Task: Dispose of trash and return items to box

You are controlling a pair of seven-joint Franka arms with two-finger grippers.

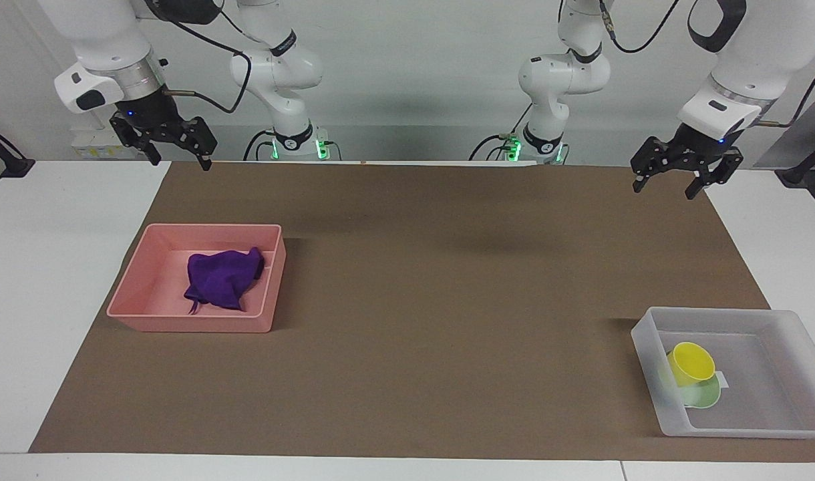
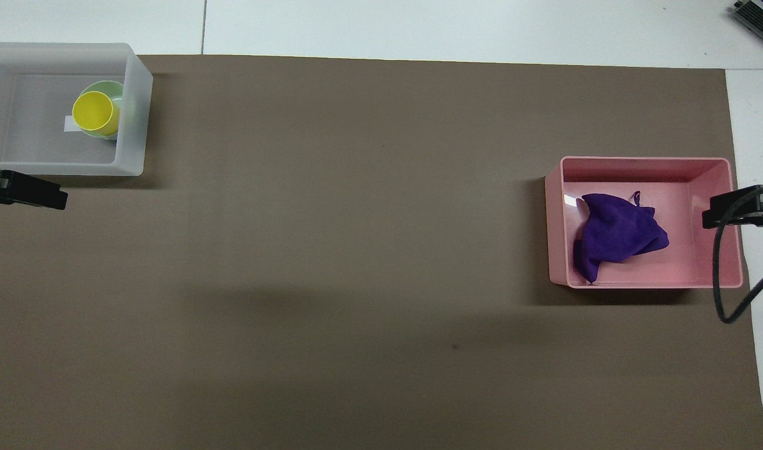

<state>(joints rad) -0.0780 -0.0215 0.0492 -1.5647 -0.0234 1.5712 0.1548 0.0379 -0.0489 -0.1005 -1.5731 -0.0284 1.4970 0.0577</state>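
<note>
Brown paper mat (image 1: 447, 280) over white table (image 1: 47, 267) (both pincers spread, empty), grey wall.

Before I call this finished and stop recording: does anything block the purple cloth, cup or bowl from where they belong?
Nothing visible does. The purple cloth lies in the pink bin; the yellow cup sits on the green bowl inside the translucent tray.
</note>
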